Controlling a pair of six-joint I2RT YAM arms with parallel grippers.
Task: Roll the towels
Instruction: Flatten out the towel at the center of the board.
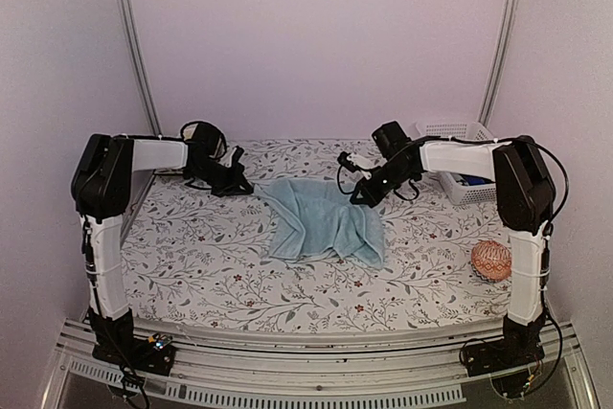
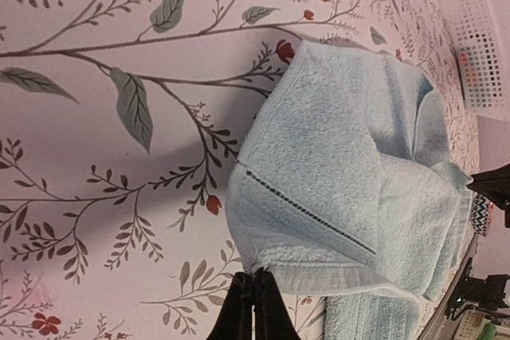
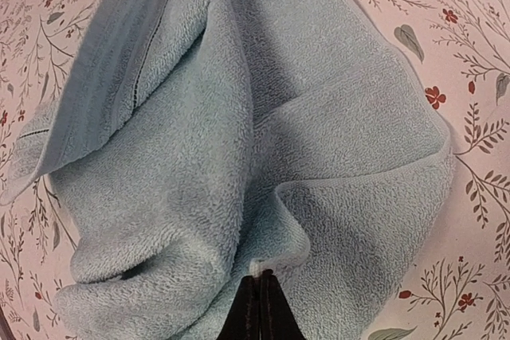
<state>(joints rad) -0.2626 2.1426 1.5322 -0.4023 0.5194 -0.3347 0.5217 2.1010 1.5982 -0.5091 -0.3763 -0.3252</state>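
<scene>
A light blue towel [image 1: 326,222] lies crumpled and partly folded on the floral table cover, near the middle. My left gripper [image 1: 247,186] is at the towel's far left corner. In the left wrist view its black fingers [image 2: 255,280] are shut, with the towel's hemmed corner [image 2: 319,197] pinched at the tips. My right gripper [image 1: 360,198] is at the towel's far right edge. In the right wrist view it [image 3: 260,280] is shut on a raised fold of the towel's edge [image 3: 239,141]. Both grippers are low over the table.
A white slotted basket [image 1: 466,155] stands at the back right, behind the right arm. A round orange patterned object [image 1: 491,260] lies at the right edge of the table. The floral cover [image 1: 211,256] is bare on the left and along the front.
</scene>
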